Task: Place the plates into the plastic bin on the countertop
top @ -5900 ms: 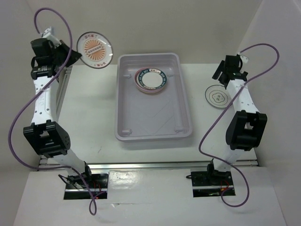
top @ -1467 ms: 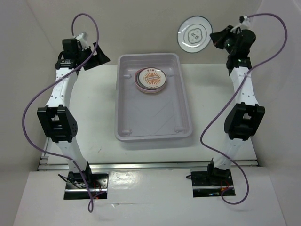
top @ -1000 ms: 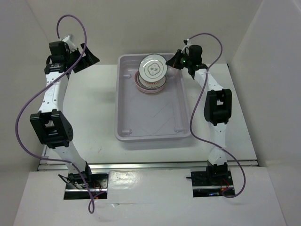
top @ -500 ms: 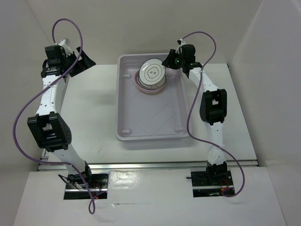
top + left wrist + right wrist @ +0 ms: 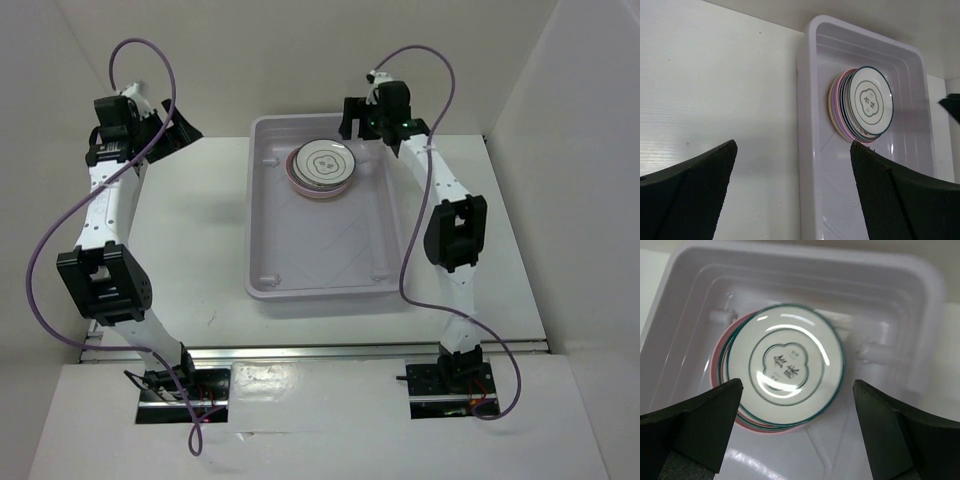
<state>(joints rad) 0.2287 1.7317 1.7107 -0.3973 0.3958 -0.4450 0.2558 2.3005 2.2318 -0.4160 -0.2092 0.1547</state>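
The plates (image 5: 322,167) lie in one stack at the far end of the plastic bin (image 5: 256,222), which stands on the white countertop (image 5: 190,235). On top is a white plate (image 5: 790,362) with a dark-green rim and a line drawing; pink, lavender and yellow edges show beneath it (image 5: 867,102). My right gripper (image 5: 362,133) (image 5: 796,390) hovers open just above the stack and touches no plate. My left gripper (image 5: 172,135) (image 5: 795,195) stands open and empty above the countertop (image 5: 715,90), left of the bin's rim (image 5: 807,125).
White walls close in the table at the back and on both sides. The bin's near half (image 5: 325,245) holds nothing. Purple cables loop from both arms above the table.
The right gripper has opened and let go of the white green-rimmed plate, which now lies flat on the stack. The right wrist has moved well to the left. The left arm has come down a little and its gripper has opened.
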